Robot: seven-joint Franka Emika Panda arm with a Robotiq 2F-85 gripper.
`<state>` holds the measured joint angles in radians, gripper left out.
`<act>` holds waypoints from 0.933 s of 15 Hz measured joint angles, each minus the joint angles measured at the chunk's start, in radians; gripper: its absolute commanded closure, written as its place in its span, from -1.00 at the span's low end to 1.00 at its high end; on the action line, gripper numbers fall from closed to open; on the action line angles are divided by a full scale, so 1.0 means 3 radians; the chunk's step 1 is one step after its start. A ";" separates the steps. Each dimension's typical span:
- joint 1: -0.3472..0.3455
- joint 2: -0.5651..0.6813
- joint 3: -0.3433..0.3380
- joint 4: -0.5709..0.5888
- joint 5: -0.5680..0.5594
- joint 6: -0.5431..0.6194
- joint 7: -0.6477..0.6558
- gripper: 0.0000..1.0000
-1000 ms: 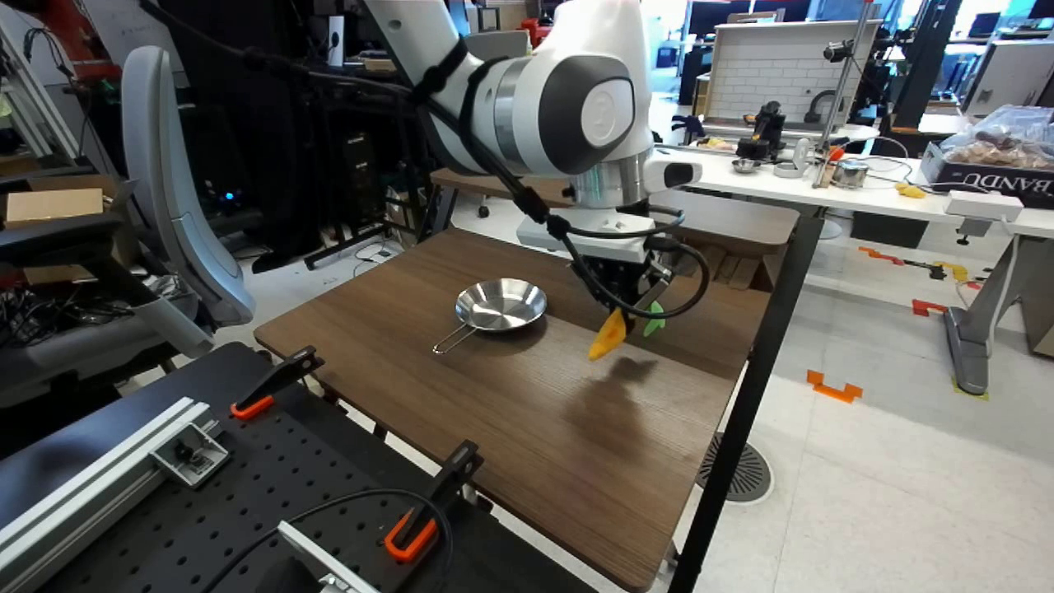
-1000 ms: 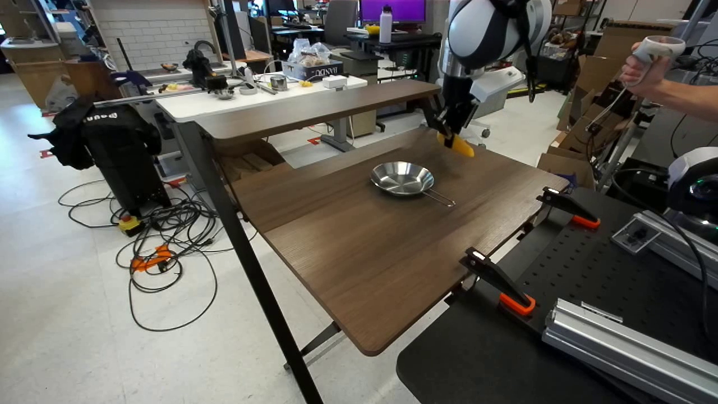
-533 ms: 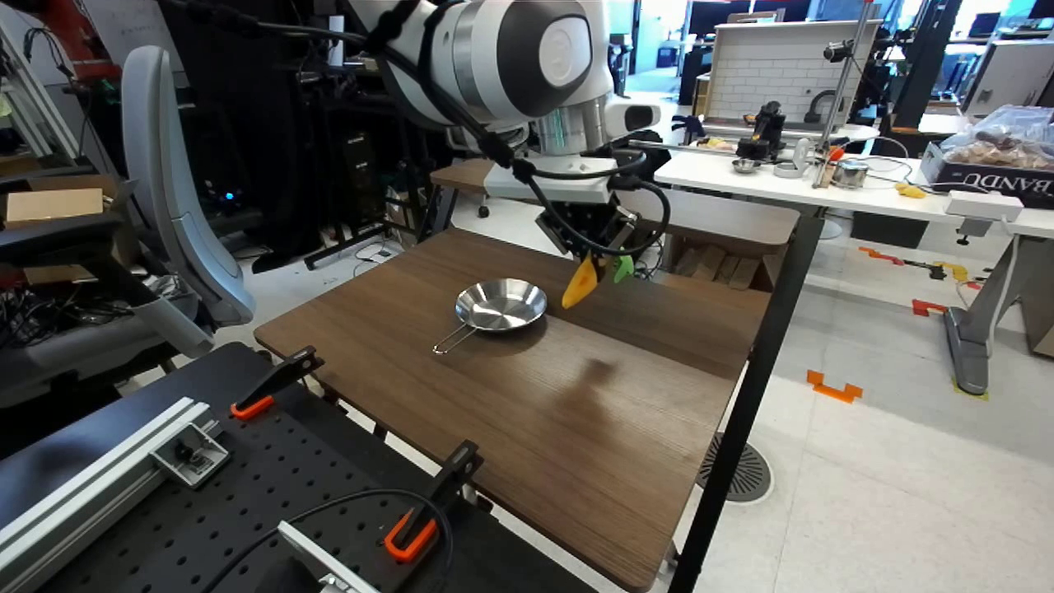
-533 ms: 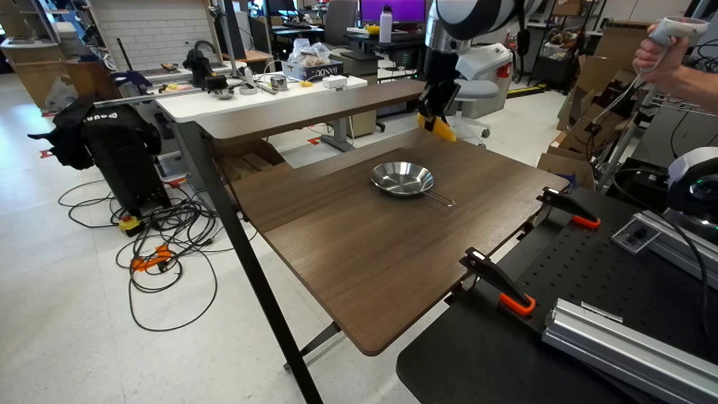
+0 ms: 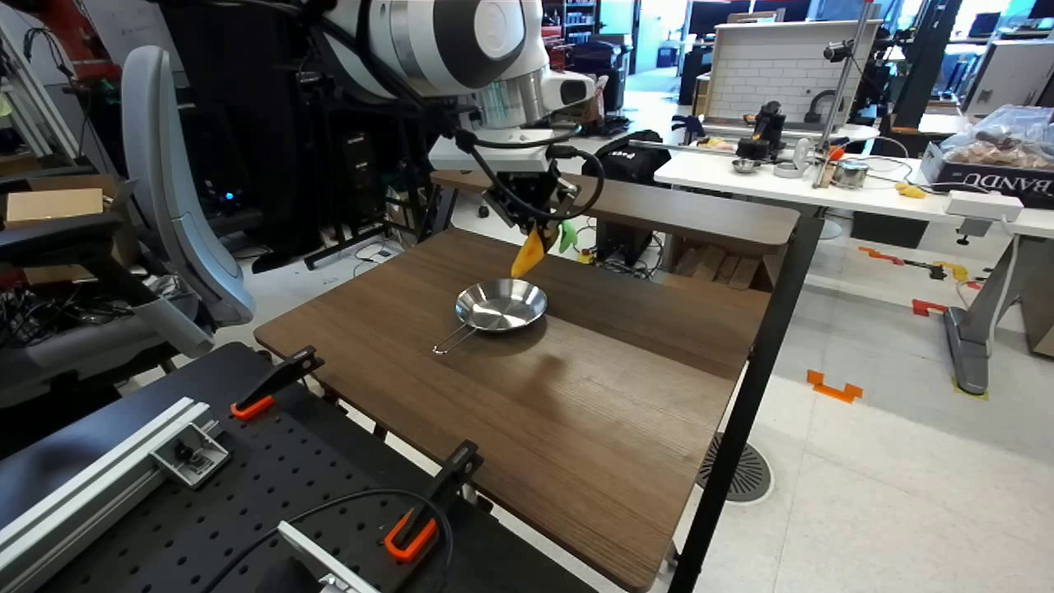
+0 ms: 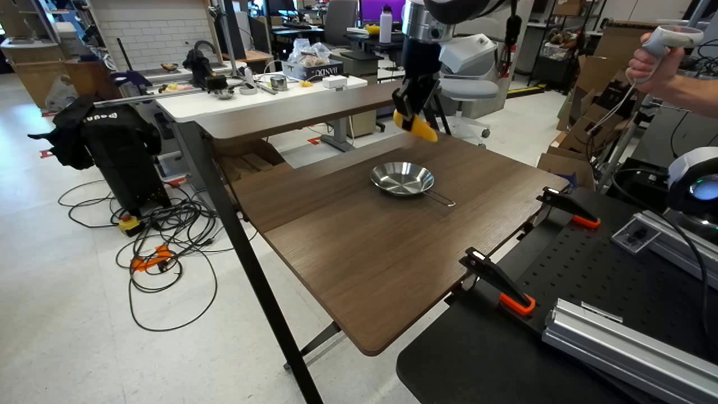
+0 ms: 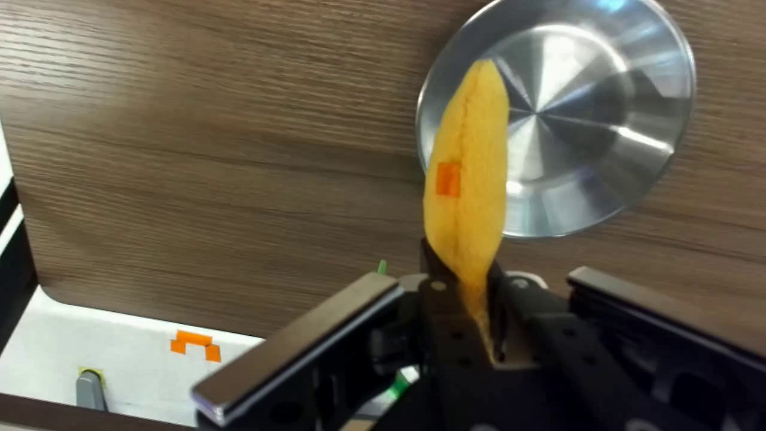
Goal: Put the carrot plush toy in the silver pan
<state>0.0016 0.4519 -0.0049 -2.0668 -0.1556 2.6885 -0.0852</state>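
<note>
The carrot plush toy [image 5: 528, 254] is orange-yellow and tapered, with a green tuft [image 5: 568, 236] at its thick end. My gripper [image 7: 462, 269] is shut on it, its black fingers pinching it from both sides. In the wrist view the carrot [image 7: 468, 173] points away from the fingers and overlaps the near-left part of the silver pan [image 7: 580, 191]. The pan stands upright on the table in both exterior views [image 5: 502, 308] [image 6: 401, 183], its thin wire handle [image 5: 454, 339] to the side. My gripper [image 6: 409, 119] holds the carrot [image 6: 424, 130] in the air above the table, higher than the pan.
The brown table [image 5: 461, 395] has a raised shelf [image 6: 314, 110] along one side. A black frame bar [image 5: 745, 395] stands at a table end. Black-and-orange clamps [image 5: 436, 502] [image 6: 569, 206] hold the dark perforated board [image 5: 296, 486]. A person's hand [image 6: 653, 62] holds a controller.
My gripper has carried the carrot upward and across the table, bringing it nearer to the pan. The carrot has stayed in the fingers. The pan has not moved.
</note>
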 measured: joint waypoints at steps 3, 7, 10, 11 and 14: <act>0.0064 0.0000 0.0041 -0.0033 0.0000 0.0000 0.0003 0.94; 0.0150 0.0004 0.0051 -0.0074 0.0000 -0.0001 0.0012 0.94; 0.0207 0.0004 0.0051 -0.0107 0.0000 -0.0002 0.0032 0.94; 0.0222 0.0004 0.0052 -0.0120 0.0000 -0.0002 0.0037 0.94; 0.0253 0.0004 0.0052 -0.0154 0.0000 -0.0002 0.0062 0.10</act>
<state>0.0775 0.4532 0.0106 -2.1131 -0.1556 2.6879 -0.0667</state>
